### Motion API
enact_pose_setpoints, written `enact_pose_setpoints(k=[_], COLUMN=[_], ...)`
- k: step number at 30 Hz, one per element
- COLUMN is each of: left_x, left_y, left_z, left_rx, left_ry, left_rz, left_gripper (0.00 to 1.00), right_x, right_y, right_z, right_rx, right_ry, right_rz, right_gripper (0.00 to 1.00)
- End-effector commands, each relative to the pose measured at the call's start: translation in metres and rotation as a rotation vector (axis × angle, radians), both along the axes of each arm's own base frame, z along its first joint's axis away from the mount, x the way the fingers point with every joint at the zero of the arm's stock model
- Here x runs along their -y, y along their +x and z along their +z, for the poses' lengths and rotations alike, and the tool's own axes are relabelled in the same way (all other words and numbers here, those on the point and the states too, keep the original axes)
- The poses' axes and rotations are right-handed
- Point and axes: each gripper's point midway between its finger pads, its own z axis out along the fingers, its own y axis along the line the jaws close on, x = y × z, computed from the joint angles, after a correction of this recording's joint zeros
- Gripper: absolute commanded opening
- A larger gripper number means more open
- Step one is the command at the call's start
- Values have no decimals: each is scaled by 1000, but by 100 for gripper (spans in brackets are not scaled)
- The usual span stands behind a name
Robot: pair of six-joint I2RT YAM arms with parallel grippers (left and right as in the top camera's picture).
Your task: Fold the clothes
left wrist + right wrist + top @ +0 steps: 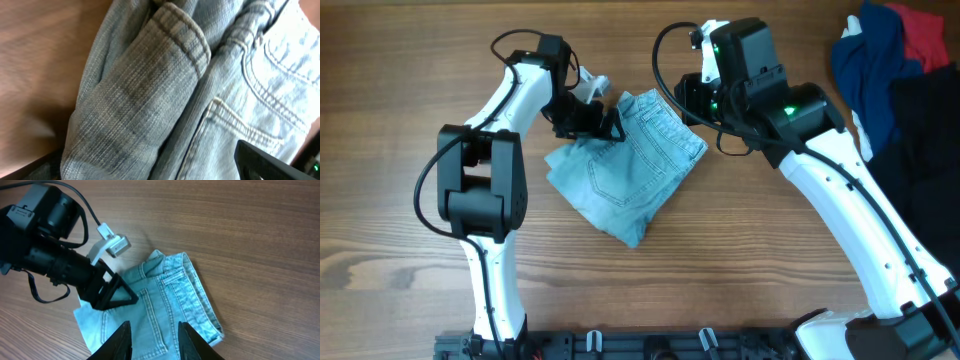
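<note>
Since the fold is judged nearly made, the pair of light blue, faded denim shorts (pixel 628 165) is found lying doubled near the middle of the brown wooden desk (pixel 400 250). Left end effector (pixel 592 120): jaws spread wide, set astride the shorts' upper-left edge, nothing pinched; judged placed for a fresh grip. Right end effector (pixel 152 335): held above the shorts, fingers parted, empty. Counted: one pair of shorts, two arms, one heap of navy, red and black garments (pixel 895 70) at the desk's right edge.
</note>
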Motion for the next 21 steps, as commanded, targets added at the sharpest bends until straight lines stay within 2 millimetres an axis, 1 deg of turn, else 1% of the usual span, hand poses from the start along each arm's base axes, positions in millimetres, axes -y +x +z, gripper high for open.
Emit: enact_pose_setpoints(k=[1, 2, 4, 5, 6, 8, 10, 11, 13, 14, 15, 16, 17, 18, 21], left_x=[11, 11, 10, 9, 9, 10, 10, 9, -4, -23, -43, -58, -73, -83, -123], left_y=[-8, -8, -8, -8, -8, -9, -10, -10, -8, -5, 0, 4, 9, 13, 25], left_z=[-3, -3, -4, -5, -5, -5, -5, -6, -12, -16, -16, -13, -5, 4, 40], left_rx=[-22, -22, -20, -20, -21, -25, -28, -36, -59, -63, -61, -51, -34, -16, 46], left_ry=[-56, -56, -47, -41, -42, -40, -40, -35, 55, 158, 247, 295, 316, 310, 289], left_rz=[-54, -54, -55, -54, -54, -53, -54, -45, 21, 78, 145, 191, 236, 266, 395], left_gripper=[90, 80, 57, 40, 29, 14, 4, 4, 4, 4, 4, 4, 4, 4, 4], right_x=[2, 2, 2, 2, 2, 2, 2, 2, 3, 3, 4, 4, 6, 7, 7], right_y=[0, 0, 0, 0, 0, 0, 0, 0, -1, -2, -3, -3, -4, -4, -3], right_z=[-4, -4, -4, -4, -4, -4, -4, -4, -5, -6, -7, -8, -9, -9, -9], right_rx=[-8, -8, -8, -8, -9, -9, -9, -10, -14, -18, -23, -28, -31, -30, -29], right_ry=[-9, -9, -9, -10, -10, -10, -10, -10, -14, -18, -20, -23, -29, -33, -35], right_rz=[-14, -14, -14, -14, -14, -14, -14, -14, -13, -11, -12, -12, -15, -20, -22], right_gripper=[31, 30, 31, 31, 31, 30, 30, 30, 30, 30, 30, 30, 30, 30, 30])
